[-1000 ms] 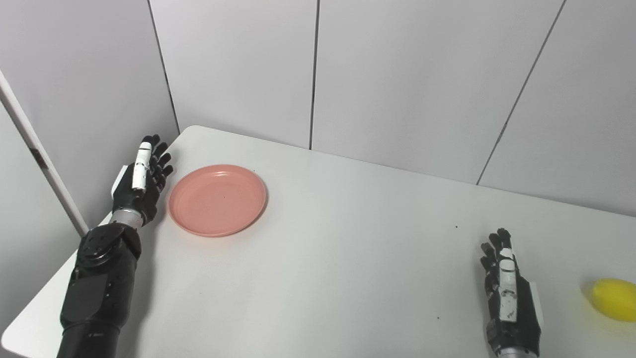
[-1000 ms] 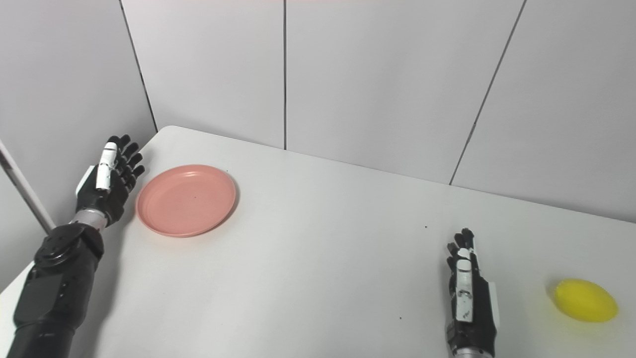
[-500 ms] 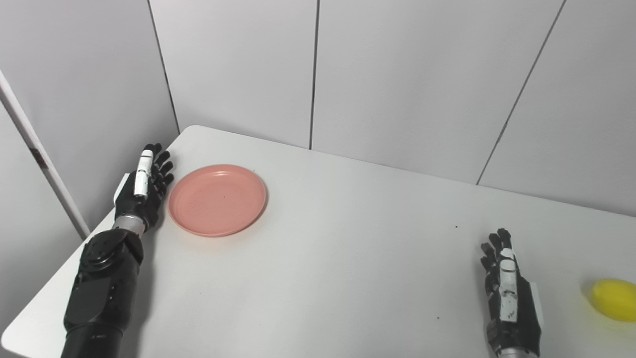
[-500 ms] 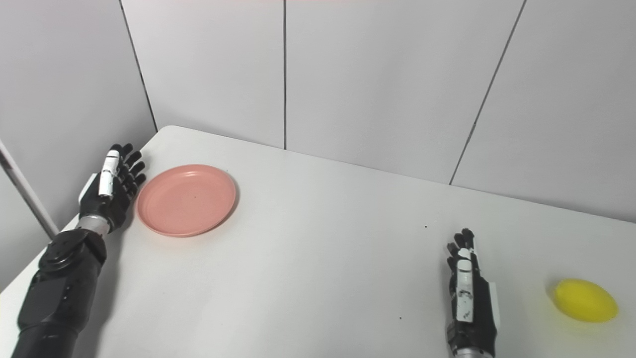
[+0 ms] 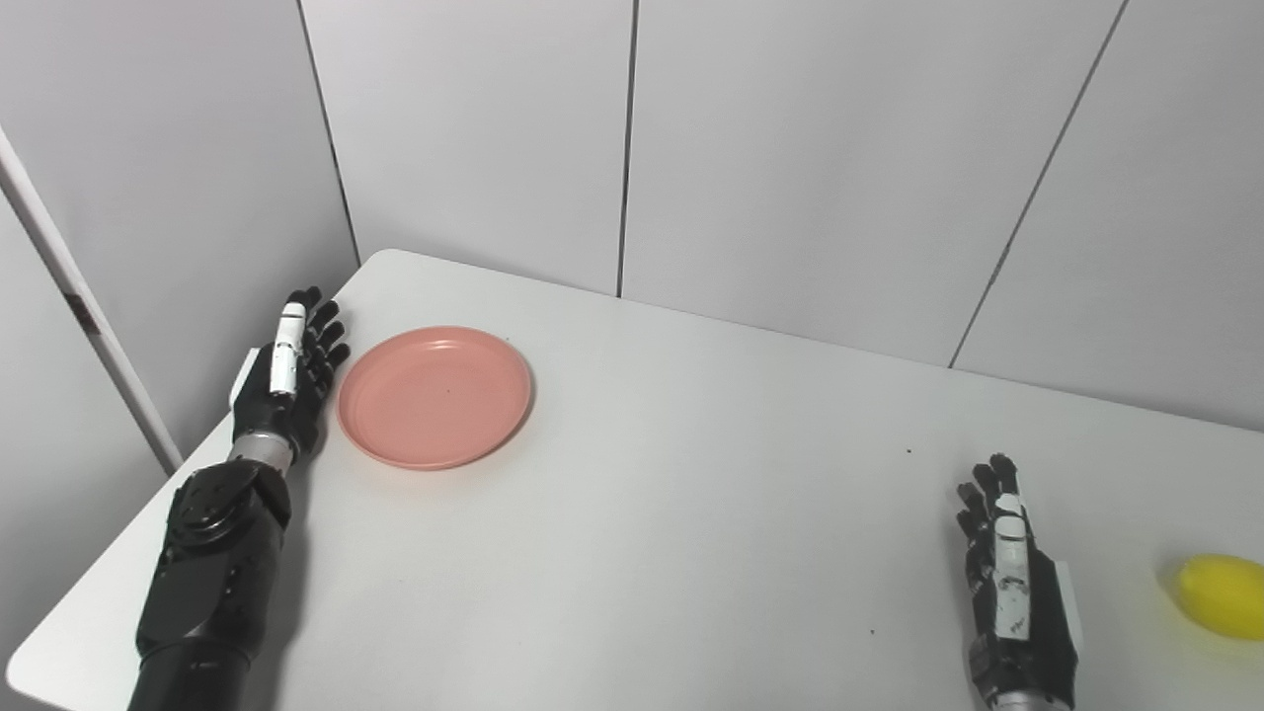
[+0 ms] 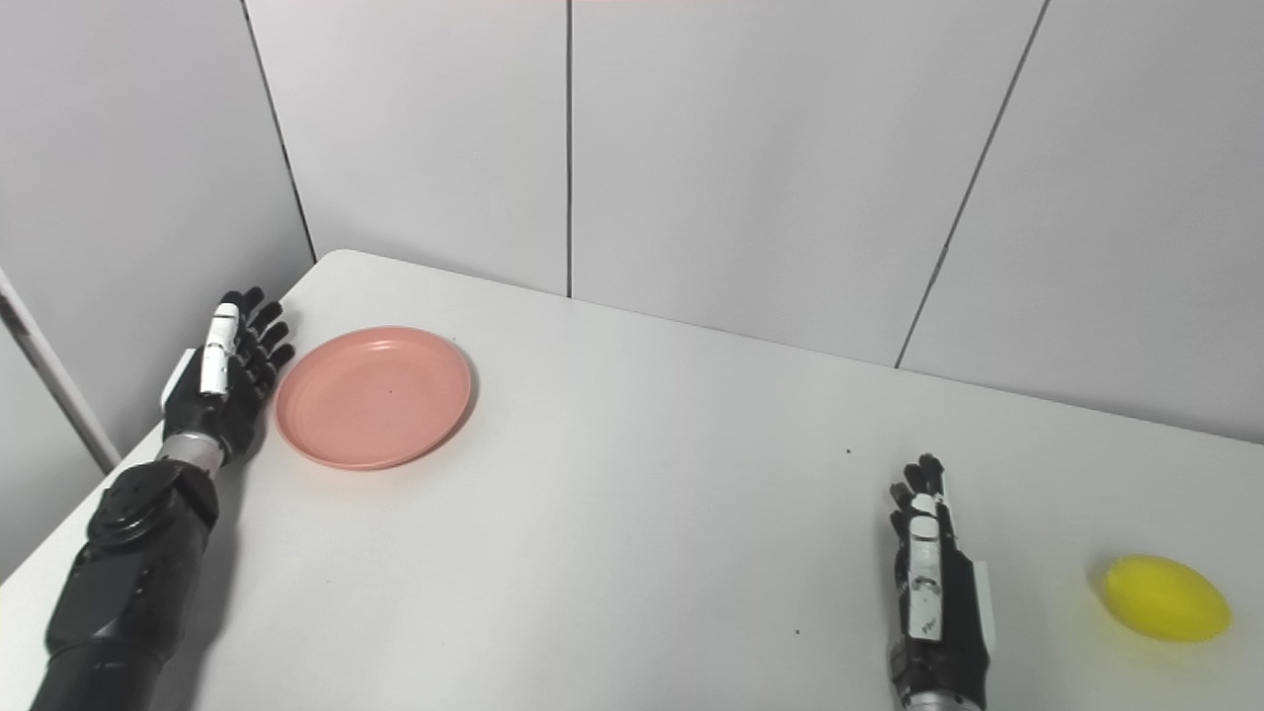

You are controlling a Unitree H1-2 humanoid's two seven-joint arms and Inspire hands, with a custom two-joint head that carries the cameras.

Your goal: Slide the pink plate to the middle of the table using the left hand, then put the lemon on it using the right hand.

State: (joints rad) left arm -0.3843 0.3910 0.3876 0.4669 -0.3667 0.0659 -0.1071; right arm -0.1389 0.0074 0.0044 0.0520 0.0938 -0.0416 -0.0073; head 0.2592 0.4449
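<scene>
The pink plate (image 5: 434,397) sits flat near the table's far-left corner, well away from the middle where I need it. I have my left hand (image 5: 286,380) just beside its left rim, palm turned toward the plate and fingers spread and extended, holding nothing. I put it on that outer side so a sideways sweep will carry the plate rightward across the table (image 5: 671,494); whether the fingers touch the rim yet I cannot tell, since only a thin gap or shadow shows between them. A shallow plate like this should glide easily on the smooth top, so I judge a low, steady push against the rim is what step 1 calls for, with the risk that the hand rides over the low lip.

The lemon (image 6: 1165,597) lies at the near-right edge of the table, untouched, well apart from the plate. My right hand (image 6: 933,592) rests beside it, to its left, edge-on with fingers extended and empty, waiting its turn; parked there it has only a short reach to the fruit once the plate is centred
</scene>
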